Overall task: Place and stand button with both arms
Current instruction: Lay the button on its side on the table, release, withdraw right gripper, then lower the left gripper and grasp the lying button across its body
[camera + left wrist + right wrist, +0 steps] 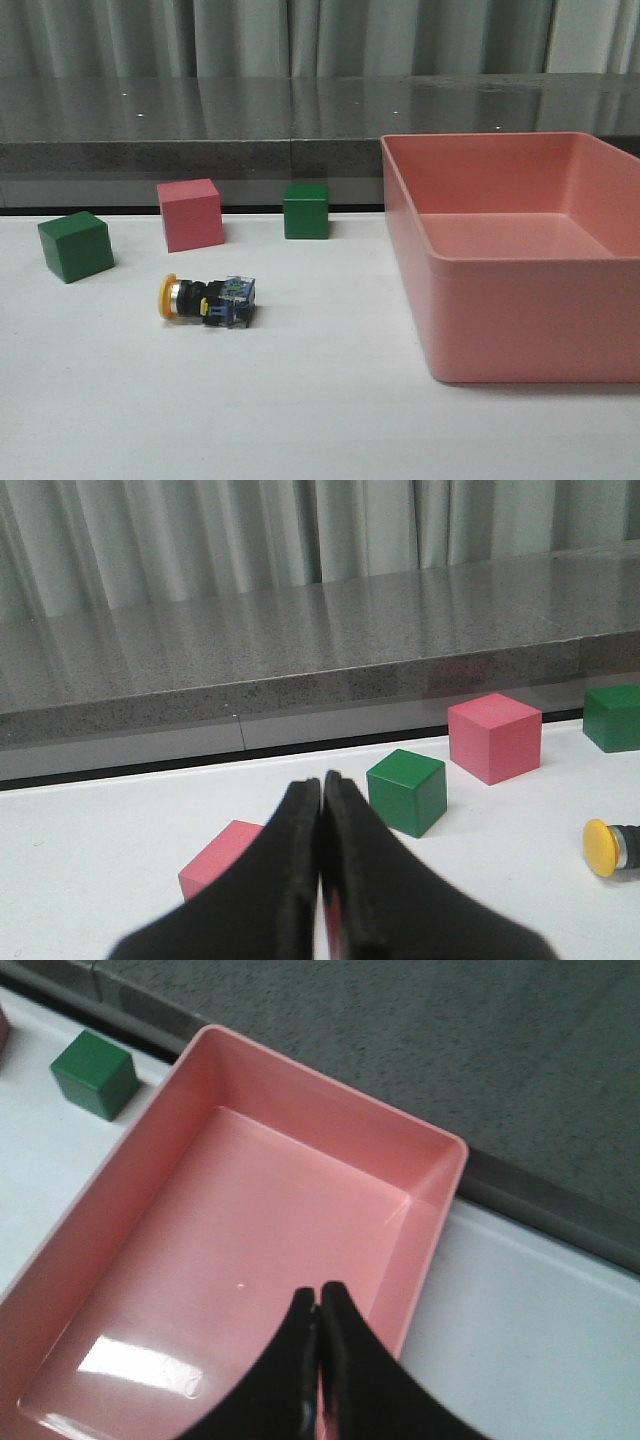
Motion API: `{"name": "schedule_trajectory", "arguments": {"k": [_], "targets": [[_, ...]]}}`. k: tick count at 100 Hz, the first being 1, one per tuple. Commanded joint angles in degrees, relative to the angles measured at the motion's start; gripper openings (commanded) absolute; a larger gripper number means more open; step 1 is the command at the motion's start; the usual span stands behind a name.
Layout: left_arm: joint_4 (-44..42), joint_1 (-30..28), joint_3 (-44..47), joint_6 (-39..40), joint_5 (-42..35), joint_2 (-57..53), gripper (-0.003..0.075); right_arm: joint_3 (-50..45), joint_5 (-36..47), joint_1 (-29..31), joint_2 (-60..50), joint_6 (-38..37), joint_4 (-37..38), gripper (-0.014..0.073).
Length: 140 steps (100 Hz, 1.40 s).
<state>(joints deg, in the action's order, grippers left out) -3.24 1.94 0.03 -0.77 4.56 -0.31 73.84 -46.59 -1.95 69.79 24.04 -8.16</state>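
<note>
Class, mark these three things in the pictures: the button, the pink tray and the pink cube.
button [208, 299], front view, on its black body.
pink tray [520, 325], front view, on its near outer wall.
pink cube [192, 222], front view, on its front face.

One button [208, 299], two green cubes [75, 246] [305, 211], two pink cubes [190, 214] [225, 856], one pink bin [520, 265].

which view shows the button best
The front view: the button lies on its side on the table, seen whole, yellow cap pointing left. The left wrist view catches only its cap and part of the body at the frame edge. The right wrist view misses it.
</note>
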Motion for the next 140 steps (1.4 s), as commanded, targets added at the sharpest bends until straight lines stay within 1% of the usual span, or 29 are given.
{"name": "schedule_trajectory", "arguments": {"k": [1,18,29,36,55,72,87,92,98,102,107,122,140], "targets": [[0.3,-0.2,1.7,0.8,-4.6,-1.7,-0.0019,-7.2,12.6,1.2,-7.9,-0.2,-1.1,-0.0109],[0.3,-0.2,1.7,0.8,-4.6,-1.7,-0.0019,-24.5,26.3,1.2,-21.4,-0.2,-1.3,-0.0109],[0.3,-0.2,1.7,0.8,-4.6,-1.7,-0.0019,-32.3,30.0,1.2,-28.8,-0.2,-1.5,-0.0109],[0.3,-0.2,1.7,0.8,-4.6,-1.7,-0.0019,-36.1,30.8,1.2,-32.9,-0.2,-2.6,-0.0109],[0.3,-0.2,1.7,0.8,-4.6,-1.7,-0.0019,-43.6,29.9,1.2,-43.7,-0.2,-8.7,-0.0109],[0.3,-0.2,1.7,0.8,-4.6,-1.7,-0.0019,-49.1,29.7,1.2,-51.3,-0.2,-8.8,-0.0109],[0.4,-0.2,1.7,0.8,-5.4,-1.7,-0.0019,-50.3,29.4,1.2,-53.2,-0.2,-8.8,-0.0109],[2.8,-0.2,1.5,0.8,-6.7,-1.7,-0.0019,-50.3,29.2,1.2,-53.2,-0.2,-8.8,-0.0109],[11.6,-0.2,0.3,0.8,-7.2,-1.7,-0.0019,-50.3,29.1,1.2,-53.2,-0.2,-8.8,-0.0109],[16.6,-0.2,-1.4,0.8,-5.8,-1.7,-0.0019,-50.3,29.1,1.2,-53.2,-0.2,-8.8,-0.0109],[18.7,-0.2,-4.1,0.8,-3.2,-1.6,-0.0019,-50.3,29.1,1.2,-53.2,-0.2,-8.8,-0.0109],[18.3,-0.2,-16.9,0.8,8.6,2.7,-0.0019,-50.3,29.1,0.8,-53.2,-0.2,-8.8,-0.0109],[18.2,-0.2,-33.8,-4.0,21.5,18.3,-0.0019,-50.3,29.1,0.8,-53.2,-0.2,-8.8,-0.0109]]}}
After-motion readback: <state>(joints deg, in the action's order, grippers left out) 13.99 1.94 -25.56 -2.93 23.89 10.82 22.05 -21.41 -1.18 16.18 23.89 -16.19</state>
